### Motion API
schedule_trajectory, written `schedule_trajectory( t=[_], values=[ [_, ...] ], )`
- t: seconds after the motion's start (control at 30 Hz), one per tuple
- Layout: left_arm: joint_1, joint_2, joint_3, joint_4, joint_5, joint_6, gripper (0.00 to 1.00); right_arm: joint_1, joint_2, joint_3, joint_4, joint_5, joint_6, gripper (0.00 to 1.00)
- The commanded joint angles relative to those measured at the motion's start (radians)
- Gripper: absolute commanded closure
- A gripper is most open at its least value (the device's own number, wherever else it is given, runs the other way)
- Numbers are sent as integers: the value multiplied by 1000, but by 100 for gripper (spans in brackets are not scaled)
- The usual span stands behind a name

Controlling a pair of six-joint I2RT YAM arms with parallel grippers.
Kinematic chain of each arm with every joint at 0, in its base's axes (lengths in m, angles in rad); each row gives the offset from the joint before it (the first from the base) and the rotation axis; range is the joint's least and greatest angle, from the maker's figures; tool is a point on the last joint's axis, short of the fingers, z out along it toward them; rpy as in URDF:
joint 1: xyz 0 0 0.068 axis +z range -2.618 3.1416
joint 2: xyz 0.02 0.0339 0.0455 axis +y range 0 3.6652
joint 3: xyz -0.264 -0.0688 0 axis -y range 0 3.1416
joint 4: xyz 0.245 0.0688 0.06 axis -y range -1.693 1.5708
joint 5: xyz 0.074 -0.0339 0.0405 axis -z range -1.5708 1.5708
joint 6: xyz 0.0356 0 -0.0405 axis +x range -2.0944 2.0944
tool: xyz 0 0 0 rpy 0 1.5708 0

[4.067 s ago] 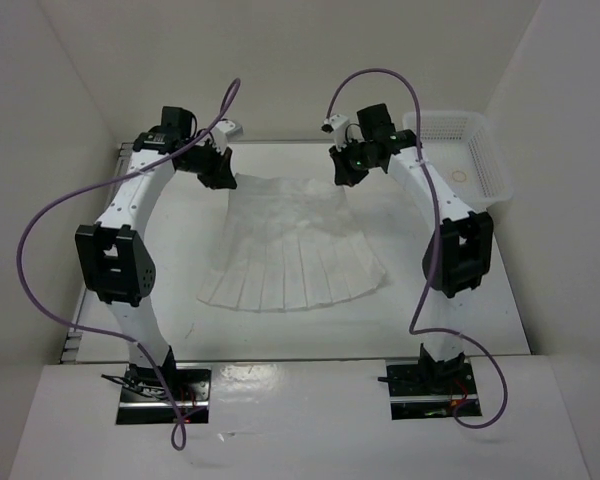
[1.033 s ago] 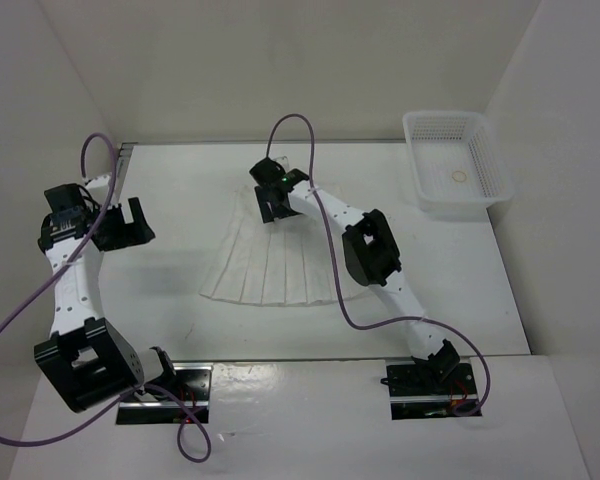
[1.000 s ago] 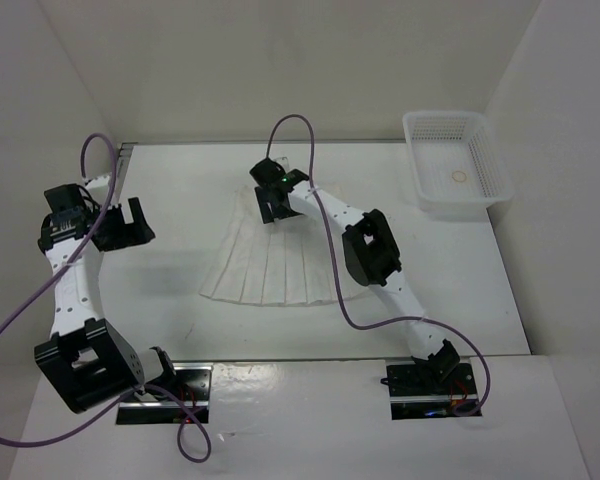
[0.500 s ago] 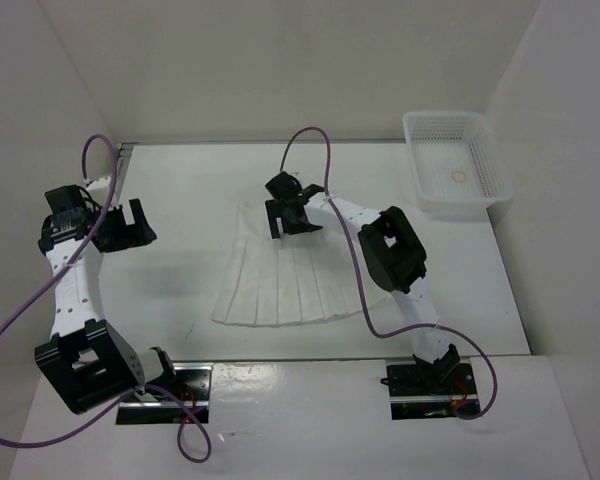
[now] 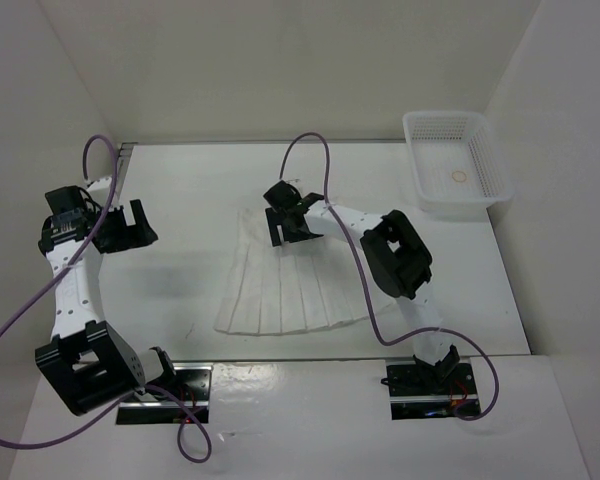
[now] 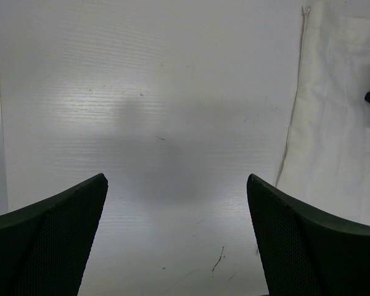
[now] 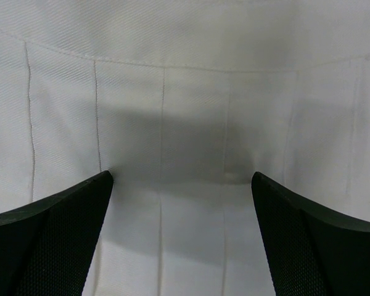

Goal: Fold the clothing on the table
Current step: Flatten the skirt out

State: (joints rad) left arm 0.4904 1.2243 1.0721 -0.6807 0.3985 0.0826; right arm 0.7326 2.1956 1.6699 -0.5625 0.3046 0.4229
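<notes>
Top view: the skirt [image 5: 285, 290] lies flat in the middle of the table [image 5: 180, 180], waistband toward 12 o'clock, hem fanned toward 6. The right claw [image 5: 295, 225] hangs over the waistband end with its fingers spread wide, gripping nothing. The left claw [image 5: 130, 225] is well apart at 9 o'clock, also spread wide and empty. A basket [image 5: 450, 207] sits at 2 o'clock with a small round thing [image 5: 459, 178] in it.

Four seconds ago both claws were at the waistband and the fan was broader. A second ago the left arm had already pulled out to 9 o'clock. Since then the right claw has slid toward 5 o'clock, and the skirt has shifted the same way. This looks like dragging and squaring up. No layer seems turned over yet, so I judge the folding itself has not begun.

Left wrist: the left claw [image 6: 176, 246] frames bare table between wide fingers. The skirt's side edge [image 6: 333, 123] runs along at 3 o'clock.

Right wrist: the right claw [image 7: 182, 240] straddles pleats just below the waistband seam, and its shadow falls on the skirt [image 7: 185, 111]. I cannot tell whether the fingers touch the fabric.

No brand, label or writing can be read in any view.
</notes>
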Motion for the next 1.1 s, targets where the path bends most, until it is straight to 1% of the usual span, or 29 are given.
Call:
schedule_trajectory(
  t=[0.0, 0.27, 0.47, 0.83, 0.9, 1.07],
  values=[
    [5, -37, -11, -2, 28, 23, 1, 47, 3, -41, -69, 30, 28, 2],
    [5, -46, -20, -2, 28, 23, 1, 76, 12, -41, -89, 11, 71, 2],
    [5, -37, -20, -2, 46, 23, 1, 76, 21, -12, -99, 33, 80, 2],
    [5, -9, -1, -2, 57, 23, 1, 76, 1, -30, -108, 28, 108, 2],
    [5, -9, -1, -2, 57, 23, 1, 67, 1, -42, -108, 7, 117, 2],
    [5, 0, 8, -2, 57, 23, 1, 31, -10, -51, -108, 20, 126, 2]
  ],
)
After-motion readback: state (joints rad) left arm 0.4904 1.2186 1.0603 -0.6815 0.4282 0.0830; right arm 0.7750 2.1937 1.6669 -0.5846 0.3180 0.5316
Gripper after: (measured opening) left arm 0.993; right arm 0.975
